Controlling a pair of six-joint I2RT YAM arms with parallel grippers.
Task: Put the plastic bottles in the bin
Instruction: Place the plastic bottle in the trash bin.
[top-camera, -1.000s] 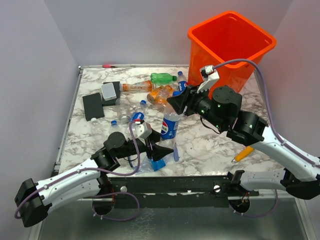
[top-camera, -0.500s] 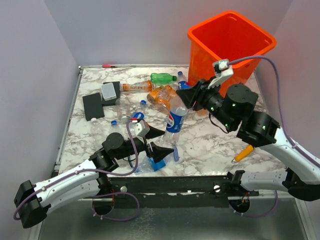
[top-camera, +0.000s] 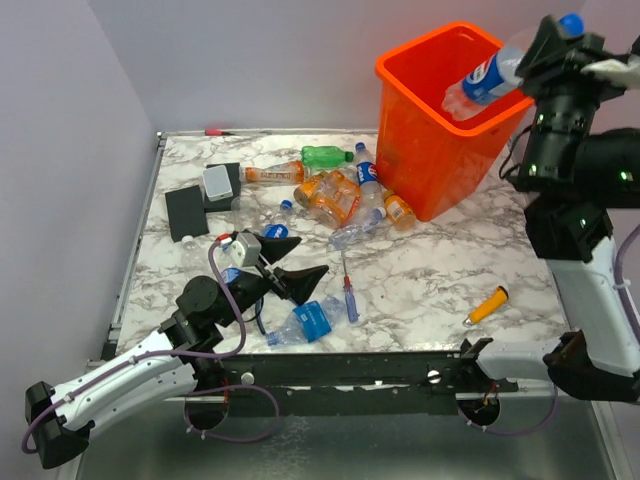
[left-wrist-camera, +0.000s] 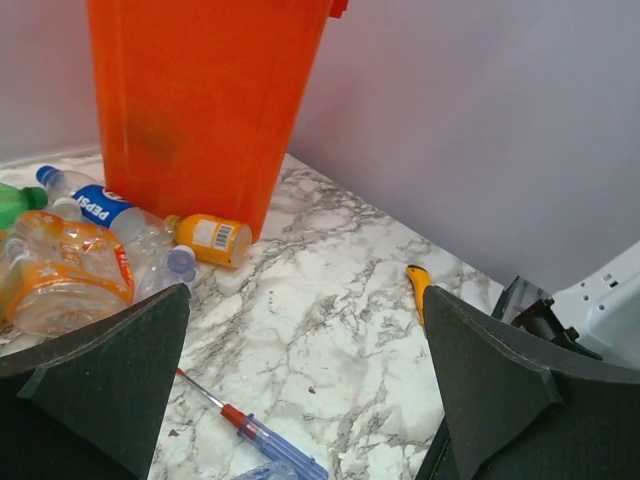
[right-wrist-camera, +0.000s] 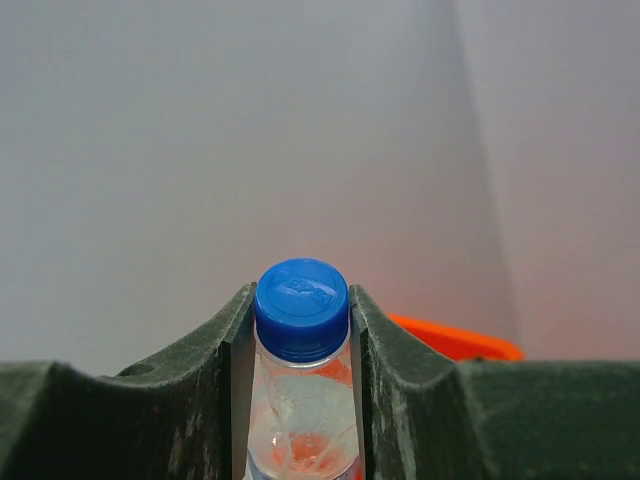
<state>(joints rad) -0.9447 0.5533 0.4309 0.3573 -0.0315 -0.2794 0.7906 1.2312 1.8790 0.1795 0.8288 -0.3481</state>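
1. While the right arm stands nearly vertical just right of the bin, its wrist tips in over the bin's right rim.
2. The right gripper is clamped on the held bottle at the neck. In the wrist view both fingers press in just under the blue cap.
3. The held bottle is clear with a blue label and is tilted, cap up and away from the bin and base down over the bin's open mouth. I can't tell whether the base dips below the rim.
4. The left arm lies low and stretched out, well apart from the bin on its near-left side, with the wrist aimed toward the bin.
5. The left gripper has its jaws spread wide with nothing between them. Its wrist view shows the marble table and the bin's wall through the gap.
6. A bottle cluster lies on the table at the bin's left foot, made up of orange and clear bottles.
7. The small orange bottle is just beside the bin's base, and the green bottle is further left of the bin.
8. The blue-label bottle lies flat well apart from the bin, just beside the left gripper.
9. The screwdriver lies between that bottle and the bin.
10. The yellow tool lies on the near side of the bin.
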